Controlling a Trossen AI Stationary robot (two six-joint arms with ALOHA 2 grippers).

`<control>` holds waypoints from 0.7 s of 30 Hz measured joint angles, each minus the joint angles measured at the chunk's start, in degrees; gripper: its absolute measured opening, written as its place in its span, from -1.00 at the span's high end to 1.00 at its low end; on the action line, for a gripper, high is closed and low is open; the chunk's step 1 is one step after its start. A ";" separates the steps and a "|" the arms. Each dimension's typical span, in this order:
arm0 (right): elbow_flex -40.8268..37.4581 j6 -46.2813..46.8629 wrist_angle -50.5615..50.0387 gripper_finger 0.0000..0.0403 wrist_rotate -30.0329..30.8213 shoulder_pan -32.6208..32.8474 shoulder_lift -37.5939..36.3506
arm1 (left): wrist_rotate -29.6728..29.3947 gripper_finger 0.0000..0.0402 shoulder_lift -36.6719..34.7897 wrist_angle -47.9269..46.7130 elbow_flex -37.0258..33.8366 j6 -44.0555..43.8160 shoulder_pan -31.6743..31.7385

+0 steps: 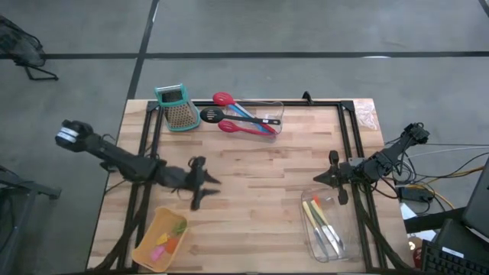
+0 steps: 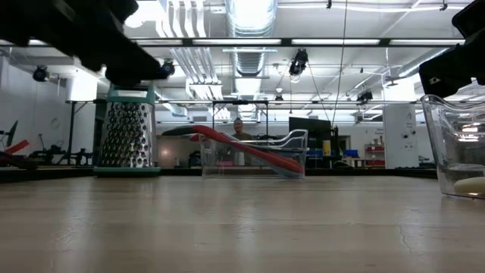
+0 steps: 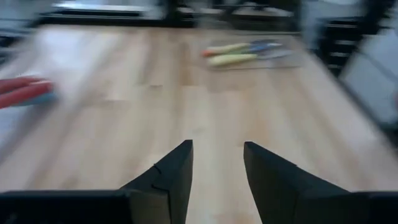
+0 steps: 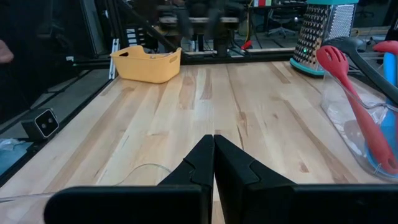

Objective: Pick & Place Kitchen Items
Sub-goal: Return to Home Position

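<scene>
Only the grater stands loose on the pale wooden bench (image 1: 260, 164). Every other piece sits in a container, so the coming move looks like an empty-handed retreat rather than a reach.

The left gripper (image 1: 208, 182) hovers over the left-middle of the bench. Its fingers (image 3: 168, 180) are parted by a moderate gap, with nothing between them. Toward the near edge from it, the yellow plastic bin (image 1: 145, 248) holds the small pink, green and orange pieces (image 1: 170, 237). Toward the far edge, well apart from the fingers, the red and blue spoons (image 1: 237, 126) and the black ladle (image 1: 210, 114) rest in a clear plastic bin (image 1: 275, 107). Their long axes run roughly along that edge. A teal-topped metal grater (image 1: 177, 107) stands just beside this bin.

The right gripper (image 1: 319, 179) is at the right side, its fingers (image 4: 193, 165) pressed together on nothing. Just nearward of it, a second clear bin (image 1: 313, 243) holds the yellow, green and orange-handled tools (image 1: 321, 218). They lie lengthwise from near to far, handles toward the fingers. The right arm is plainly nearer to them, and the left arm is nearer to the yellow bin.
</scene>
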 joint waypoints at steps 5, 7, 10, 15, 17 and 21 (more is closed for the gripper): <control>0.01 0.00 -0.01 0.96 0.02 -0.02 0.00 | -1.41 0.29 -4.57 4.08 -5.70 4.35 5.01; 0.00 0.00 0.01 0.96 0.02 -0.02 -0.02 | -1.61 0.30 -8.07 3.86 -7.09 4.71 5.04; 0.00 0.00 0.00 0.96 0.02 -0.02 -0.02 | -0.90 0.30 -14.88 -0.70 -9.09 4.60 4.41; 0.02 0.00 0.00 0.96 0.02 0.00 -0.02 | -3.28 0.30 -26.60 -0.77 -15.75 4.42 4.25; 0.00 0.00 0.00 0.96 0.02 -0.01 -0.02 | -3.15 0.30 -30.49 0.58 -18.20 5.37 4.20; 0.01 0.00 0.00 0.96 0.02 -0.01 -0.02 | -3.02 0.30 -37.25 0.32 -20.90 7.78 4.20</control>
